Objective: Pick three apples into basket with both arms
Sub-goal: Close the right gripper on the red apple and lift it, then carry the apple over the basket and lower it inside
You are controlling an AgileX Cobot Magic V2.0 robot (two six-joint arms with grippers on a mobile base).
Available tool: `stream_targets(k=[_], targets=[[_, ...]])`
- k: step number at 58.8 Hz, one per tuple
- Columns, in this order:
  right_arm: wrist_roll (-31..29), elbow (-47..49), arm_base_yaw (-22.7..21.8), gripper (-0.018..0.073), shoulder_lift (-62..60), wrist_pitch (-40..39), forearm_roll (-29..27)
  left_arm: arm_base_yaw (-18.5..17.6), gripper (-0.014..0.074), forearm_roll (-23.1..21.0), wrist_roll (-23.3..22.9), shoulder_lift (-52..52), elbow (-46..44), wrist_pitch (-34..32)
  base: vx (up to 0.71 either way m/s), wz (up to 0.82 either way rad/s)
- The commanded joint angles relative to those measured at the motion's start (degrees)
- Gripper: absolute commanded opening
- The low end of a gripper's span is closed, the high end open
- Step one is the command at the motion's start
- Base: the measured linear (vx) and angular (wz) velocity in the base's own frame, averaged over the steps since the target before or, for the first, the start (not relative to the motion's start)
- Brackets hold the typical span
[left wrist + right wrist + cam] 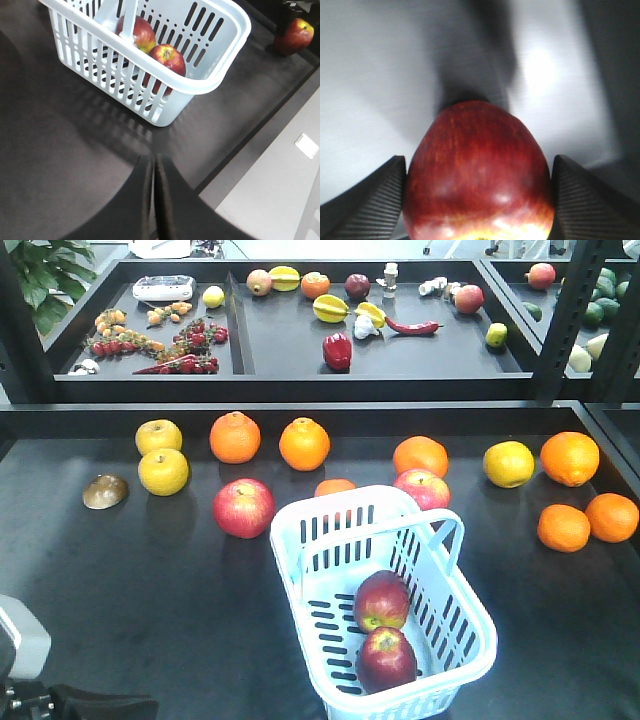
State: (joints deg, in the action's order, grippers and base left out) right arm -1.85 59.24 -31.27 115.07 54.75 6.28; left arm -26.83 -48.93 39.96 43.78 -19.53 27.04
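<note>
Two dark red apples (382, 600) lay inside the pale blue basket (300, 540) near the surface's front edge; a third apple (479, 172) sat clamped between ribbed fingers (375, 200).

L gripper (154, 200): two matte black fingers, smooth, broad at base, tapering to thin tips. R gripper (479, 200): black finger pads (372, 200) w/ fine diagonal ribbing, wedge-shaped. Front view, bottom-left corner: pale grey housing (22, 635) over black hardware, details unclear.

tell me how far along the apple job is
Two dark red apples already lie in the basket. The third apple is clamped between the right gripper's fingers, not yet over the basket. The left gripper is shut and empty. Left: drop that apple in.
</note>
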Motion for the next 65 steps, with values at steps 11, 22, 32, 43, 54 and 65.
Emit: stream_targets(k=[11, 22, 32, 43, 54, 65], targets=[[-7.6, 1.1, -0.2, -0.0015, -11.1, 1.4, -10.6, -0.2, -0.0006, -1.7, -0.3, -0.1, -1.3, -2.3, 0.00, 0.00], [-15.9, 1.1, -0.2, -0.0008, -19.7, 1.5, -22.9, -0.2, -0.0006, -1.7, -0.3, -0.1, -1.3, -2.4, 0.00, 0.00], [-26.3, 1.1, 2.1, -0.0004, -28.5, 3.0, -34.8, -0.2, -0.0006, -1.7, -0.3, -0.1, -1.3, -2.4, 0.00, 0.00], [-30.2, 0.9, 12.9, -0.0004, -36.8, 3.2, -40.2, -0.2, -0.0006, -1.7, -0.3, -0.1, -1.3, -2.4, 0.00, 0.00], [-29.9, 0.9, 26.2, -0.0004, -42.1, 1.4, -40.3, -0.2, -0.0006, -1.7, -0.3, -0.1, -1.3, -2.4, 0.00, 0.00], [-27.6, 0.9, 35.5, -0.0003, -41.6, -0.5, -39.7, -0.2, -0.0006, -1.7, -0.3, -0.1, -1.3, -1.9, 0.00, 0.00]])
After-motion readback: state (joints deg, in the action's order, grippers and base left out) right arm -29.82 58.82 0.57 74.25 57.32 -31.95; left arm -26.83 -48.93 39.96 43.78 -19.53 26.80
